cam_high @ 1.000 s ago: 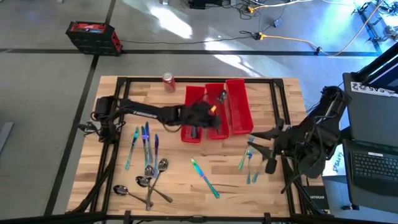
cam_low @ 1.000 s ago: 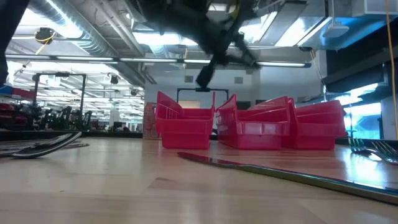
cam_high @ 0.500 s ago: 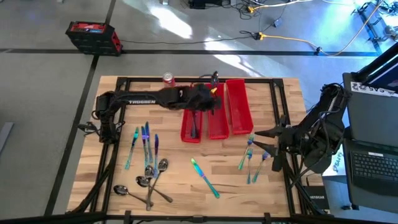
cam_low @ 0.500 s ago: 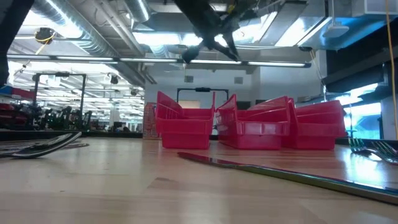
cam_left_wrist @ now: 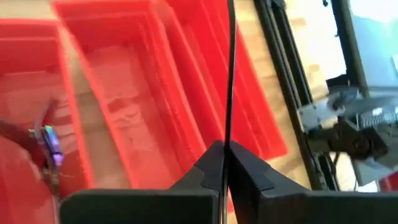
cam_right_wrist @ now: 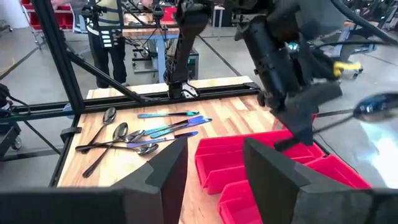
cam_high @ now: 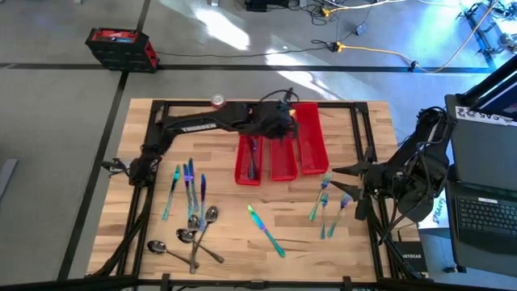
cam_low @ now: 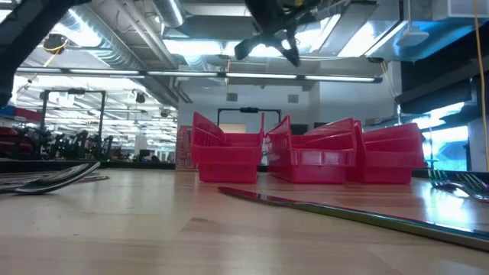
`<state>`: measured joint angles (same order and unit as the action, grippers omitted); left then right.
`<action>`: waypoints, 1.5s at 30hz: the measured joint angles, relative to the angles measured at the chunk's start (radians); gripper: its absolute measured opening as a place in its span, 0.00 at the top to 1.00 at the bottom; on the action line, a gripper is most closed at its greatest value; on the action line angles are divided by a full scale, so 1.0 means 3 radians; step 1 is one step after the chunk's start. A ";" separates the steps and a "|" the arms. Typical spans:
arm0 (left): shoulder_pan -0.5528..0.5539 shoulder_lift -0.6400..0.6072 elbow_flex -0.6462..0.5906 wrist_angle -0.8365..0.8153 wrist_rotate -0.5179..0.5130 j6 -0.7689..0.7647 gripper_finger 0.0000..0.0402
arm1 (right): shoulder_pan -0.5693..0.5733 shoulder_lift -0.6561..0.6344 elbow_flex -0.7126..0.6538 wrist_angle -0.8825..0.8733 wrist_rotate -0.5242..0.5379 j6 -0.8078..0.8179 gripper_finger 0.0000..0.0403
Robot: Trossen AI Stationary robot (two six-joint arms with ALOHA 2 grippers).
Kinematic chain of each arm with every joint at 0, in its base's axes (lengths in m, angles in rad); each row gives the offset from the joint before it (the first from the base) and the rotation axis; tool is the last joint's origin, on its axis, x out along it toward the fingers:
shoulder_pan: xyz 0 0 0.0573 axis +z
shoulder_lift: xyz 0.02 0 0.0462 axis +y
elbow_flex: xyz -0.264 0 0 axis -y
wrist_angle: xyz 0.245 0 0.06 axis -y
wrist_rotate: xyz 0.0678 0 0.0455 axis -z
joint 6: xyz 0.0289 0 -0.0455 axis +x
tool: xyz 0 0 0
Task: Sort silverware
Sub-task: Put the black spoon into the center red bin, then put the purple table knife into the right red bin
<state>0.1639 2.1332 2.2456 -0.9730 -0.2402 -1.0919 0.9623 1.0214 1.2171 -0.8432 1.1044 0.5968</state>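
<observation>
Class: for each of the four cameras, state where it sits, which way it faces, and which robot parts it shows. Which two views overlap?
High: overhead, straight down on the table; both arms.
Low: table height, facing the red bins; left arm overhead.
Left wrist: above bins, left pincer clamping a spoon.
Right wrist: open right pincer, facing bins.
Both wrists share the bins.

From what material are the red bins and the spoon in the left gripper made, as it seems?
The red bins look like moulded plastic: uniform glossy red, thin walls with soft highlights. The spoon, held by the shut left gripper above the bins, looks like polished metal: its dark bowl mirrors the lights. The exact alloy cannot be told.
</observation>
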 joint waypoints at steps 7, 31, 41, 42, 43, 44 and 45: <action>-0.0042 0.0450 0.0333 -0.0372 0.0079 -0.0015 1.00 | -0.0001 0.0005 0.0000 0.0010 -0.0081 0.0035 0.65; -0.0123 0.0823 0.0331 -0.0022 0.0377 -0.0716 0.98 | -0.0001 0.0010 -0.0001 -0.0238 -0.0239 0.0203 0.65; -0.0148 0.0823 0.0329 -0.0012 0.0328 -0.0822 0.97 | -0.0001 0.0011 -0.0001 -0.0424 -0.0258 0.0303 0.65; -0.0148 0.0823 0.0329 -0.0013 0.0327 -0.0823 0.97 | -0.0001 0.0011 -0.0001 -0.0423 -0.0258 0.0303 0.65; -0.0148 0.0823 0.0329 -0.0009 0.0327 -0.0819 0.97 | -0.0001 0.0011 -0.0001 -0.0424 -0.0258 0.0303 0.65; -0.0148 0.0823 0.0329 -0.0006 0.0323 -0.0817 0.97 | -0.0001 0.0011 -0.0001 -0.0424 -0.0258 0.0303 0.65; -0.0148 0.0822 0.0330 -0.0009 0.0314 -0.0815 0.97 | -0.0001 0.0011 -0.0001 -0.0424 -0.0258 0.0303 0.65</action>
<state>0.1196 2.3798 2.3445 -0.9756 -0.1461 -1.3363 0.9619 1.0248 1.2167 -0.9703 1.0271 0.6876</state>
